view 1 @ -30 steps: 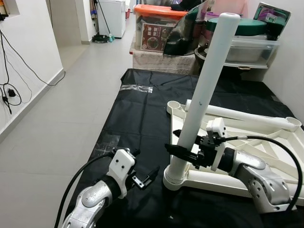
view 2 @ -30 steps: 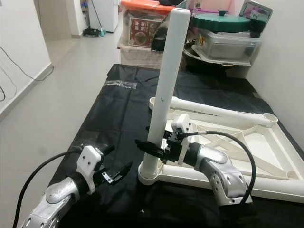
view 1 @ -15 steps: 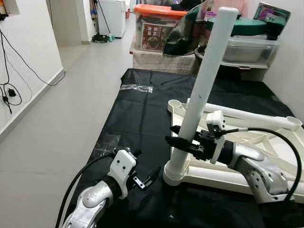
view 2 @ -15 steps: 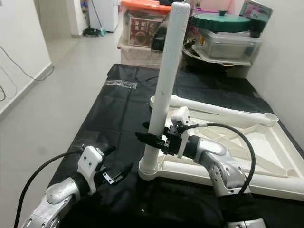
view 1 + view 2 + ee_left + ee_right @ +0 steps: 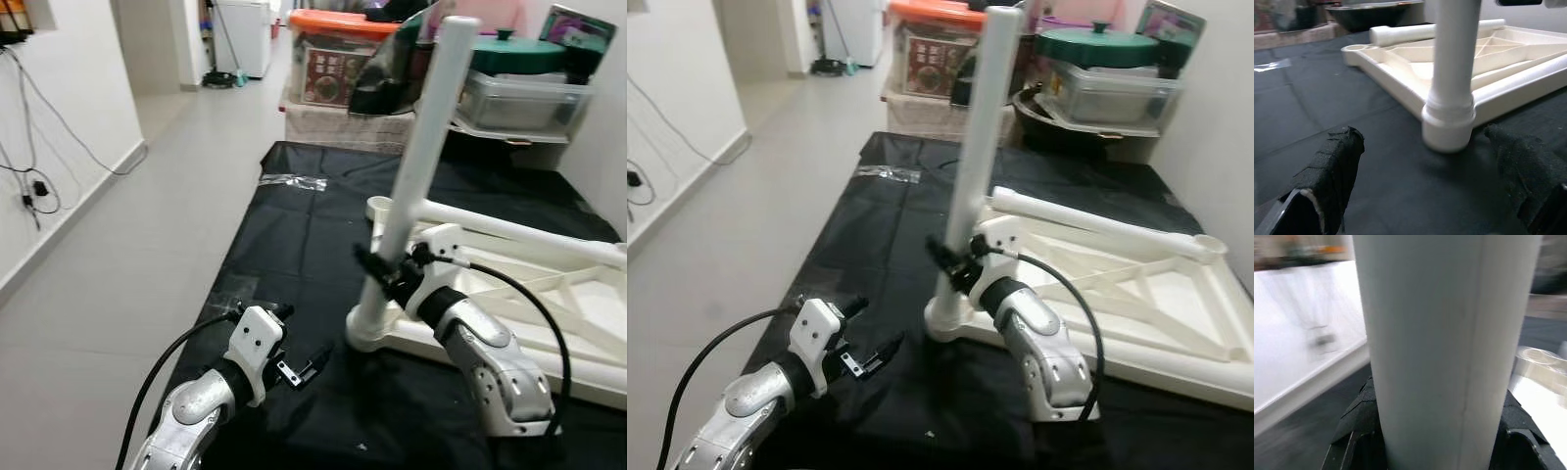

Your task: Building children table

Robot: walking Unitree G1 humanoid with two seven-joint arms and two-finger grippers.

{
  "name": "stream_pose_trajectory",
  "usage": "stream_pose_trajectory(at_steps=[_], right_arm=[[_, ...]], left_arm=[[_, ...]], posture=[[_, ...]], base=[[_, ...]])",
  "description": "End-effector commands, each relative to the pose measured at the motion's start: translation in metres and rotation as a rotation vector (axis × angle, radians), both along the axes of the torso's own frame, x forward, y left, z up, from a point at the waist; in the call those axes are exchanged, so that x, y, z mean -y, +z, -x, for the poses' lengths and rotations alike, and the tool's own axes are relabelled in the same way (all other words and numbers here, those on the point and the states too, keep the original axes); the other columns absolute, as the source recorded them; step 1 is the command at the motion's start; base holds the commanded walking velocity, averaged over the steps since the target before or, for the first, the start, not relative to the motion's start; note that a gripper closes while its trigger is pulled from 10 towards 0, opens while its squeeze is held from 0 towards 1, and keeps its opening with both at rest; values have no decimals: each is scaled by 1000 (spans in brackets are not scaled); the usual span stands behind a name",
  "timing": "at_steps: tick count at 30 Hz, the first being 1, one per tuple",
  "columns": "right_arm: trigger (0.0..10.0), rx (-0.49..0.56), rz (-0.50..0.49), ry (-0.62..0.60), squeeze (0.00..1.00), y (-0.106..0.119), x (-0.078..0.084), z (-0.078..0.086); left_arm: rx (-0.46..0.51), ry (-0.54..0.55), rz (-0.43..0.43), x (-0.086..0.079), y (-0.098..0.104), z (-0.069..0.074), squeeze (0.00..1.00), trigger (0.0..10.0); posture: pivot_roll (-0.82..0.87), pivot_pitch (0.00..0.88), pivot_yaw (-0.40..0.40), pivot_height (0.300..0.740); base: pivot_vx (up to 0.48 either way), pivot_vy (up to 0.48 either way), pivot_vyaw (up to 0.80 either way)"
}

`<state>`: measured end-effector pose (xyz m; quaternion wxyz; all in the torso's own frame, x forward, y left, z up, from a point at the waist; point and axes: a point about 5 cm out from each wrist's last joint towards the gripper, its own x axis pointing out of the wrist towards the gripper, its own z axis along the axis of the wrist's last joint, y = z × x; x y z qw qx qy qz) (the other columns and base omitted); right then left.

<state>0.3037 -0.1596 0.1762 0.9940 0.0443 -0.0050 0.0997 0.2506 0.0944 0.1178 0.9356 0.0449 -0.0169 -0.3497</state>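
Bright, even indoor light with soft shadows. Head views are slightly blurred. The right wrist view is smeared, its white leg (image 5: 1449, 347) out of focus.

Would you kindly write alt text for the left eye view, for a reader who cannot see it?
The right tool grips a white table leg standing upright in a corner socket of the upturned white tabletop, which lies on a black sheet. The left tool hovers open over the sheet, near the leg's base.

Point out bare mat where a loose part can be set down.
Free: the black mat between its left edge and the table frame. Crowded: by the upright leg held by the right gripper, with the left gripper nearby.
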Motion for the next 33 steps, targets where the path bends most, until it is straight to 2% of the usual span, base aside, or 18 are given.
stream_pose_trajectory(at_steps=[1, 3, 4, 7, 10, 11, 12, 13, 15, 16, 19, 20, 23, 25, 29, 30, 31, 33], right_arm=[[0, -114, 21, -259, 0, -19, 36, 5], [0, -153, -11, -571, 0, -25, 42, 22], [0, -153, -11, -571, 0, -25, 42, 22], [0, -164, -40, -722, 0, -27, 38, 31], [0, -166, -63, -760, 0, -28, 33, 33], [10000, -164, -86, -730, 0, -29, 21, 27], [10000, -134, -100, -646, 290, -27, 8, 22], [10000, -112, -107, -580, 290, -26, 0, 19], [10000, -112, -107, -580, 290, -26, 0, 19], [10000, -78, -108, -506, 1000, -25, -6, 18], [10000, -76, -99, -498, 1000, -26, -7, 18], [10000, -58, -96, -446, 0, -27, -2, 16], [10000, -39, -112, -361, 0, -27, 4, 13], [10000, 9, -110, -145, 0, -22, 24, 8], [10000, 20, -100, -74, 0, -19, 30, 6], [10000, 24, -92, 54, 0, -13, 35, 4], [10000, 3, -79, 350, 0, 0, 36, 1], [10000, 3, -79, 350, 0, 0, 36, 1]], left_arm=[[-5, -16, -5, 3, -3, -1, 0, 10000], [0, -25, -1, 6, -1, -1, 0, 10000], [0, -25, -1, 6, -1, -1, 0, 10000], [3, -32, 3, 7, 0, -1, 0, 10000], [4, -35, 3, 8, 0, -1, 0, 10000], [4, -38, 1, 8, 0, -1, 0, 10000], [4, -40, 0, 8, 0, -1, 0, 10000], [4, -40, 0, 8, 0, -1, 0, 10000], [4, -40, 0, 8, 0, -1, 0, 10000], [3, -44, 1, 9, -1, -1, 0, 10000], [2, -45, 1, 10, -1, -1, 0, 10000], [2, -47, 1, 11, -1, -1, 0, 10000], [2, -50, 2, 11, -1, -1, 0, 10000], [2, -57, 4, 13, -1, -2, 0, 10000], [2, -60, 4, 14, -1, -2, 0, 10000], [2, -62, 5, 14, -1, -2, 0, 10000], [0, -67, 4, 15, -2, -2, 0, 10000], [0, -67, 4, 15, -2, -2, 0, 10000]], posture=[[160, 0, -61, 740], [165, 0, -59, 740], [165, 0, -59, 740], [167, 0, -61, 740], [167, 0, -61, 740], [173, 0, -63, 740], [173, 0, -63, 740], [175, 0, -65, 740], [175, 0, -65, 740], [173, 0, -65, 740], [173, 0, -65, 740], [170, 0, -65, 740], [168, 0, -65, 740], [167, 0, -63, 740], [167, 0, -63, 740], [167, 0, -64, 740], [173, 0, -67, 740], [173, 0, -67, 740]], base=[[0, 0, 0], [0, 0, 0], [0, 0, 0], [0, 0, 0], [0, 0, 0], [0, 0, 0], [0, 0, 0], [0, 0, 0], [0, 0, 0], [0, 0, 0], [0, 0, 0], [0, 0, 0], [0, 0, 0], [0, 0, 0], [0, 0, 0], [0, 0, 0], [0, 0, 0], [0, 0, 0]])
